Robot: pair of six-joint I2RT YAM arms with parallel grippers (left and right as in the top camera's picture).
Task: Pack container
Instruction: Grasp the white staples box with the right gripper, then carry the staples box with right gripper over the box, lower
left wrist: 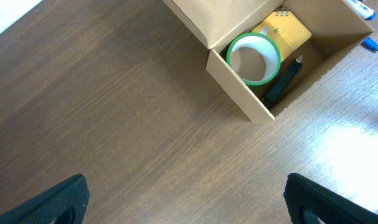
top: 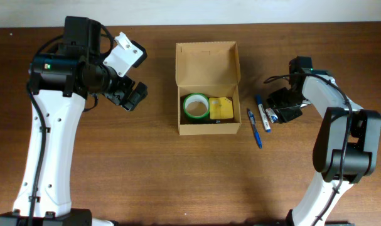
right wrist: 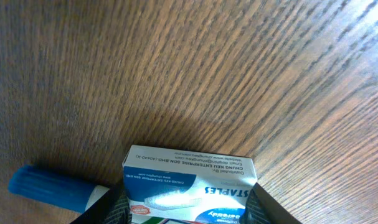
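Staples box [right wrist: 189, 180]: a small white and blue carton printed "STAPLES", seen closest in the right wrist view, located between the two dark fingers [right wrist: 104, 208] of the right gripper [right wrist: 189, 210]. The fingers are closing in on opposite sides of the carton but do not yet grip it; whether the carton rests on the table [top: 146, 176] or is raised off it cannot be determined from this view. A marker with a blue cap [right wrist: 48, 186] lies just beside the carton on its left in that view. In the overhead view, the right gripper [top: 280, 108] is positioned to the right of the container [top: 209, 129], well apart from it, with the marker and a blue pen [top: 254, 127] lying on the table between them. The container is a tan cardboard box at the table centre, lid flap folded back and open. It holds a green tape roll [top: 195, 107] lying flat, a yellow item [top: 220, 108] touching the roll on its right, and a dark object [left wrist: 282, 81] against the front wall. The left gripper [top: 132, 94] hangs above bare table to the left of the container, fingers spread wide apart [left wrist: 64, 199], holding nothing.
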